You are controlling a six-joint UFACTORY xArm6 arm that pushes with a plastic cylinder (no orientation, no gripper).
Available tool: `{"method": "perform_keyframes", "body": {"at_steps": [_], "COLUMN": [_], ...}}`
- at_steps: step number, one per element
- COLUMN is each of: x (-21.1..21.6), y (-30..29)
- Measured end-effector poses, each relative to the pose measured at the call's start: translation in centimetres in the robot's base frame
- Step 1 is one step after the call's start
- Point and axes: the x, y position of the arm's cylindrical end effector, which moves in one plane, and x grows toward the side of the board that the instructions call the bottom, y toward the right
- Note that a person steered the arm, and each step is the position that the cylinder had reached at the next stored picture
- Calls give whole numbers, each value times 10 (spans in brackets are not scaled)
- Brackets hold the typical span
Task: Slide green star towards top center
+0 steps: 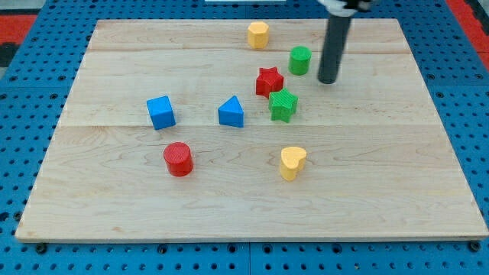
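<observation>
Sitting a little right of the board's middle, the green star (283, 105) rests flat on the wooden board (382, 183), with the red star (269, 81) just beside it at its upper left, so near that the two may be touching. From the tip (327, 80) the green star lies down and to the view's left; the tip stands near it but clearly apart, above and to its right, which is the wrong side for a push towards the top centre. By that judgement, the rod would need to come round to the star's lower side, slightly right of it, before driving up and a little left. The star is compact, with no long axis to speak of. There is one arm only, and its rod grasps nothing: it has no jaws and touches no block. The green cylinder (299, 59) stands just left of the rod, higher up than the stars. The yellow hexagon (258, 34) sits near the top edge, about where the star should go. Farther off are the blue triangle (231, 112), the blue cube (160, 112), the red cylinder (178, 159) and the yellow heart (292, 162). No containers show anywhere.
</observation>
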Motion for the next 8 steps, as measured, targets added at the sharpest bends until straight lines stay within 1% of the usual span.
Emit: {"method": "perform_keyframes", "body": {"at_steps": [1,2,3,4,5,6,7,8], "x": [-52,-82,-26,34,46,65,83,69], "y": [-42,-101,-33,-29,-72,-72,-50,-126]}}
